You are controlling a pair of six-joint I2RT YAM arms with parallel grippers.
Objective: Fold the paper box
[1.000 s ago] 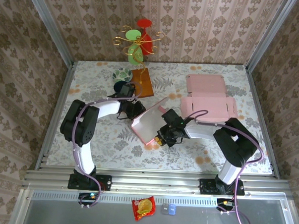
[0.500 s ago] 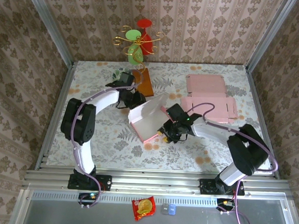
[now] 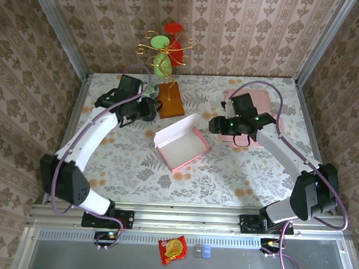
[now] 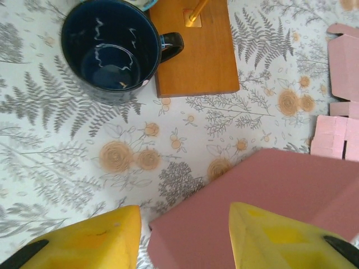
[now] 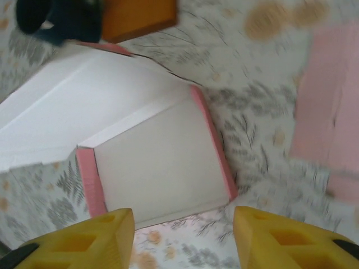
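I'm hovering my left tool (image 4: 185, 227) and right tool (image 5: 184, 224), both apart and empty, near the pink paper box (image 3: 185, 149). I'm judging that folding its upright flap (image 3: 178, 126) down needs even, square pressure.

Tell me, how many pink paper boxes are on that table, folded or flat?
2. A folded box sits mid-table. One flat one lies far right, partly hidden under the right arm.

One folded box (image 3: 182, 143), one flat blank (image 3: 256, 104), one mug (image 4: 109, 56).
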